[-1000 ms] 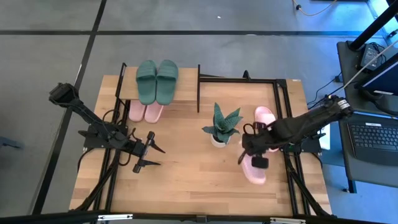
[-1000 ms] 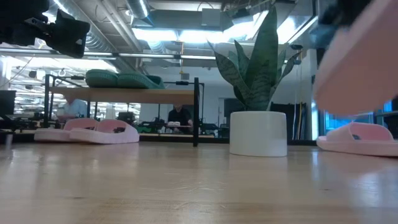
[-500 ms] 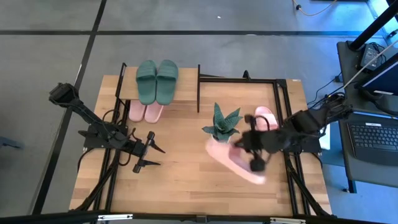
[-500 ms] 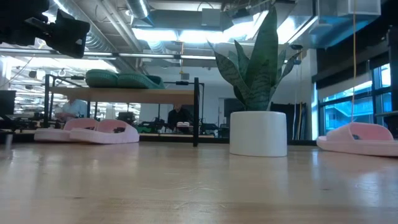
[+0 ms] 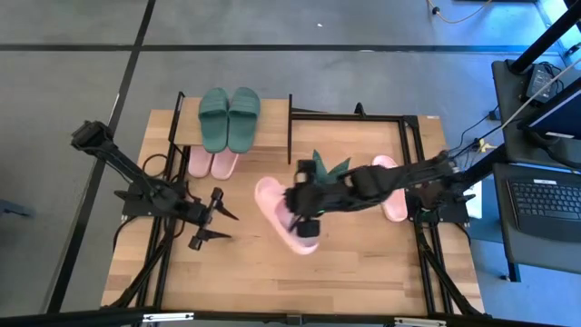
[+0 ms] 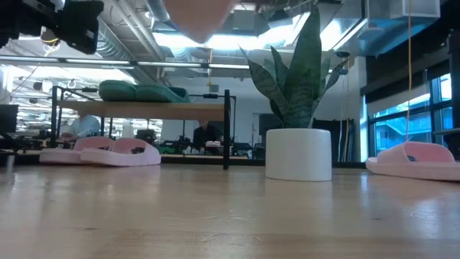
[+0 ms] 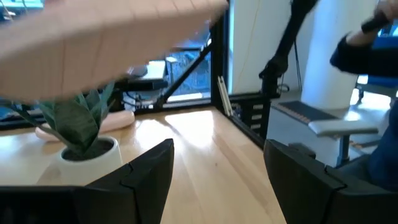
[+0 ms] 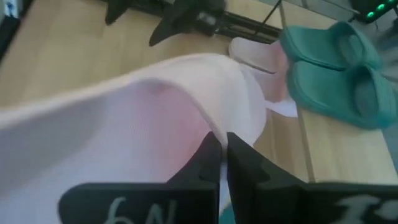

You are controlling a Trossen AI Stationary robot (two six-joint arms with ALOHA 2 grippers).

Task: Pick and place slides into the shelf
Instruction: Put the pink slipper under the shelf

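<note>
My right gripper [image 5: 307, 221] hangs over the table's middle, shut on a pale pink slide [image 5: 280, 213], which is blurred at the top of the low view [image 6: 198, 14]. My left gripper [image 5: 218, 218] is open to the left of it, touching nothing. The shelf [image 5: 186, 127] stands at the far left with the dark green pair [image 5: 229, 118] on its wooden top board. A pink pair [image 5: 211, 163] lies under that board. One more pink slide [image 5: 392, 191] lies sole down on the table at the right, partly under my right arm. My right gripper pinches the pink slide between its two fingers at a thin curved edge [image 8: 214, 127]; whether this is the strap or the sole I cannot tell. The fingers come from above, slanting from the table's right. The slide is lifted clear of the table [image 6: 198, 14].
The potted plant [image 6: 298, 108] in its white pot stands right of the table's middle, and my right arm passes over it [image 5: 327, 168]. Black frame rails run along the table's left and right sides [image 5: 418, 136]. Bare wood [image 5: 272, 272] lies along the near edge.
My right gripper has travelled from the table's right side toward its left, past the plant, carrying the pink slide high above the table. The slide has turned about on the way. My left gripper has risen slightly and stayed open.
</note>
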